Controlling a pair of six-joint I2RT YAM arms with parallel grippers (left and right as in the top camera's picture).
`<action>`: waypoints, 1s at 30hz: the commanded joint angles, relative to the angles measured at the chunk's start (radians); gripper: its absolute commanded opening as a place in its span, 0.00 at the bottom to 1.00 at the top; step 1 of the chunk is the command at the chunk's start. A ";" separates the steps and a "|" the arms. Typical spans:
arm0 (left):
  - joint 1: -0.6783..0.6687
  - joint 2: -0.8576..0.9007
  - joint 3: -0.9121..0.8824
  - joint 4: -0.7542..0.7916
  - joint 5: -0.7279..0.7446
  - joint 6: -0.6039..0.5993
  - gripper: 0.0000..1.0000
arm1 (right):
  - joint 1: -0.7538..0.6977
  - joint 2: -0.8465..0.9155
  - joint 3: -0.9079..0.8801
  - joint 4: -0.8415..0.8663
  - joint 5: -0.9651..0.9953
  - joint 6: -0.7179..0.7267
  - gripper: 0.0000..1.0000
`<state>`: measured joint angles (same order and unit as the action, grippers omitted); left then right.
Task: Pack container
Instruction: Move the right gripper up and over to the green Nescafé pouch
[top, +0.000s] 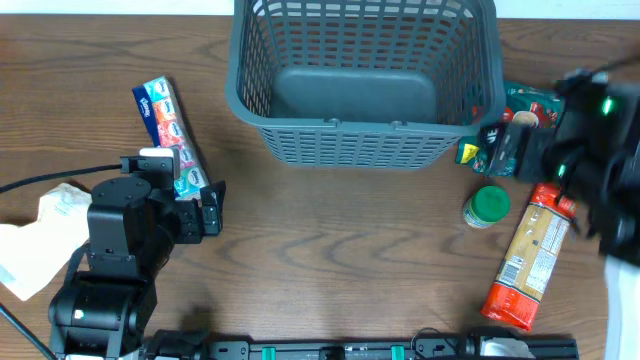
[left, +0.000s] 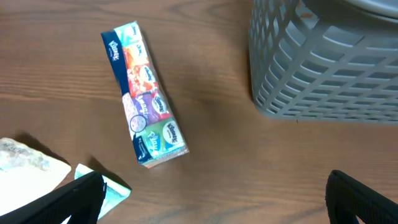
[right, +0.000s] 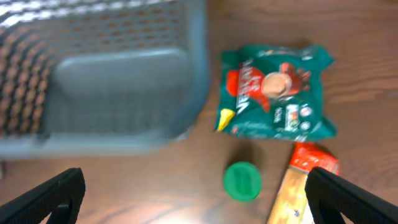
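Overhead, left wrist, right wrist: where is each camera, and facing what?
Overhead: above the table, facing down; left arm and right arm show beside the dark grey slotted plastic basket.
Left wrist: on its arm, facing down at a multicoloured tissue pack; open left gripper shows.
Right wrist: on its arm, facing down at a green printed packet; open right gripper shows.
All three share the basket.

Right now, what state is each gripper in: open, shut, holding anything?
Left gripper: open, holding nothing.
Right gripper: open, holding nothing.
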<state>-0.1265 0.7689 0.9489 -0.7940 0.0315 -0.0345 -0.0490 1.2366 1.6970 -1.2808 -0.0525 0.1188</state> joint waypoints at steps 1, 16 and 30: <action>-0.003 0.000 0.021 -0.013 0.012 -0.016 0.99 | -0.079 0.177 0.206 -0.077 -0.022 -0.004 0.99; -0.003 0.000 0.021 -0.018 0.013 -0.016 0.99 | -0.193 0.612 0.565 -0.158 -0.036 -0.002 0.06; -0.003 0.000 0.021 -0.021 0.013 -0.016 0.99 | -0.172 0.755 0.564 -0.034 -0.118 -0.159 0.01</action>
<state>-0.1265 0.7689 0.9493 -0.8101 0.0391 -0.0345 -0.2352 1.9759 2.2494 -1.3277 -0.1127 0.0410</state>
